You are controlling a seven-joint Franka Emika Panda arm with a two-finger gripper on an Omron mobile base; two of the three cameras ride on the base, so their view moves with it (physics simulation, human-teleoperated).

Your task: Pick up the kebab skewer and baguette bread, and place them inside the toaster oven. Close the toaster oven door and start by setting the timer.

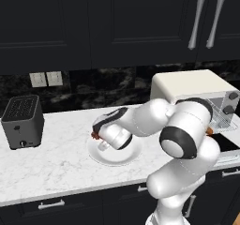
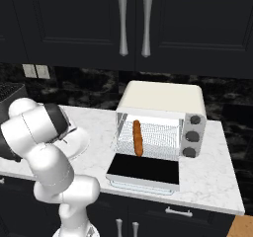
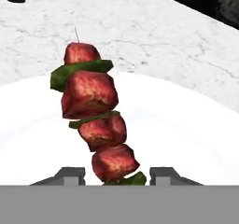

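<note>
A white robot arm with dark joints [image 1: 178, 139] reached left across a white marble worktop [image 1: 51, 158], its claw [image 1: 99, 139] lowered over a round white plate [image 1: 129, 157]. A scrap of dark red skewer meat [image 1: 95, 135] showed at the claw's edge; the jaws themselves were hidden. A small black slot toaster [image 1: 22, 121] stood well apart at the far left. Behind the arm sat a cream-white boxy toaster oven [image 1: 197, 88], dark knobs at its right, beneath dark cabinets with silver handles [image 1: 206, 20].
</note>
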